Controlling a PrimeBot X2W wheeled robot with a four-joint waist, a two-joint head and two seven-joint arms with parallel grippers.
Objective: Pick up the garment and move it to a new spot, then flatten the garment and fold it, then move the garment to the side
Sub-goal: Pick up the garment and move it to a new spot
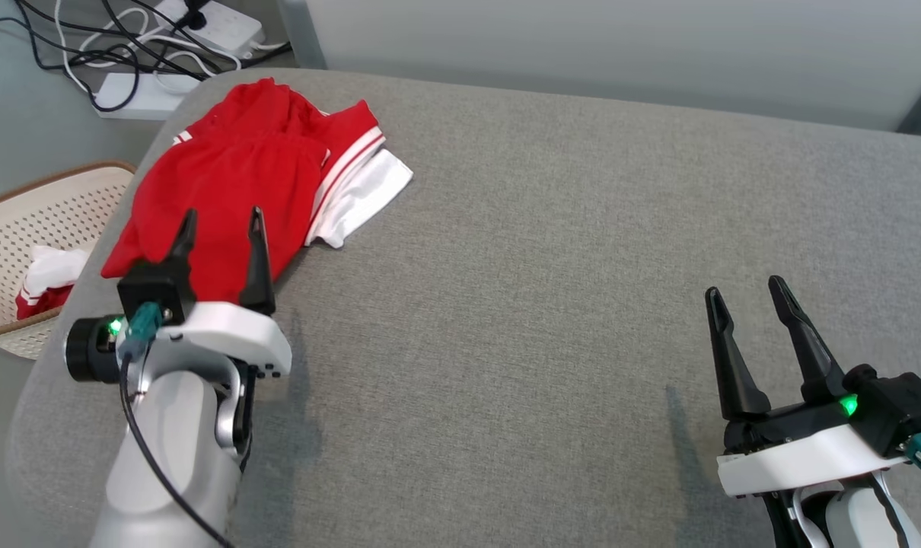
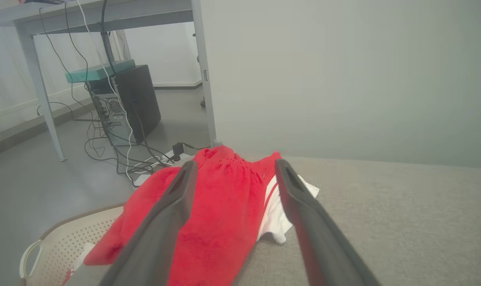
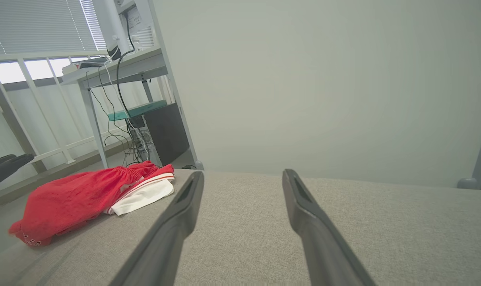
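A cream perforated basket (image 1: pixel 19 217) is sitting beside the grey upholstered surface (image 1: pixel 544 320), holding a red-and-white cloth (image 1: pixel 46 285). White power strips (image 1: pixel 137 97) and black cables (image 1: pixel 103 55) are lying on the floor (image 1: pixel 19 114); a black computer tower (image 2: pixel 141 99) is standing under a desk (image 2: pixel 105 16).

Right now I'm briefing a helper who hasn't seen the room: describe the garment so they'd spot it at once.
Find the grey cushion, then its far left corner beside the basket. The garment lies crumpled there, by the left gripper. Unlike the cloth inside the basket, it sits on the cushion, red with a white striped panel.
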